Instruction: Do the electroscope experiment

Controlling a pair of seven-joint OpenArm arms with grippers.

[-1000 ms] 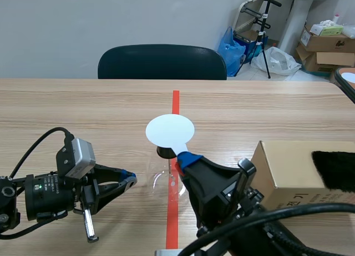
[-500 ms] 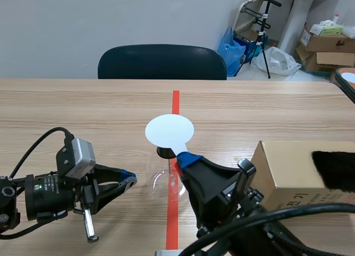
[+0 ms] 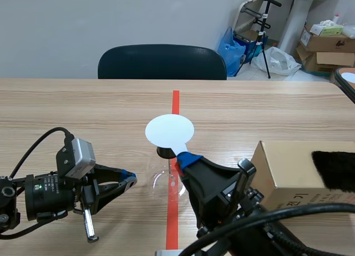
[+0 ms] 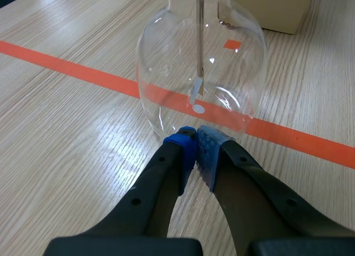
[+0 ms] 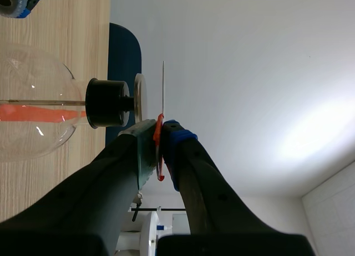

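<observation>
The electroscope is a round glass flask (image 3: 166, 183) with a black stopper (image 3: 164, 152), standing on the orange tape line. My right gripper (image 3: 186, 156) is shut on the red handle (image 5: 160, 135) of a thin white disc (image 3: 170, 129), held flat just above the stopper. In the right wrist view the white disc (image 5: 163, 84) stands edge-on, a small gap from the electroscope's metal top plate (image 5: 138, 98). My left gripper (image 4: 195, 137) is shut on nothing, low on the table, its tips right by the flask (image 4: 202, 73). Inside the flask a metal rod (image 4: 200, 40) ends in small foil leaves (image 4: 196, 93).
A cardboard box (image 3: 283, 173) with a black furry cloth (image 3: 335, 170) on top stands at the right, close behind my right arm. A dark chair (image 3: 162, 62) is at the far table edge. Bare wood lies beyond the flask.
</observation>
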